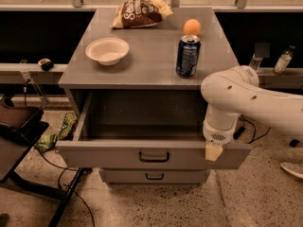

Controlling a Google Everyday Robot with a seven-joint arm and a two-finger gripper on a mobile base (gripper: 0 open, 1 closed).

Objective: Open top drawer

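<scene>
The top drawer [109, 154] is seen drawn well out across the lower centre of the frame, its dark interior exposed under the cabinet top [142, 65]. It is judged to be a rigid, fairly heavy box running straight on slides, with nothing fragile about it. The flat front panel offers little purchase, so the small black handle [154, 157] at mid-panel is the natural place to be gripped, although the upper rim could also be hooked. The gripper [213, 151] is placed at the right end of that rim, touching or just over the front edge; whether it is open or closed cannot be told.

On the cabinet top a white bowl [107, 50], a blue can [188, 56], an orange [191, 27] and a chip bag [141, 13] are set well apart. A shallower drawer [128, 176] is seen shut below. The speckled floor [246, 197] is crossed by cables [61, 167] at lower left.
</scene>
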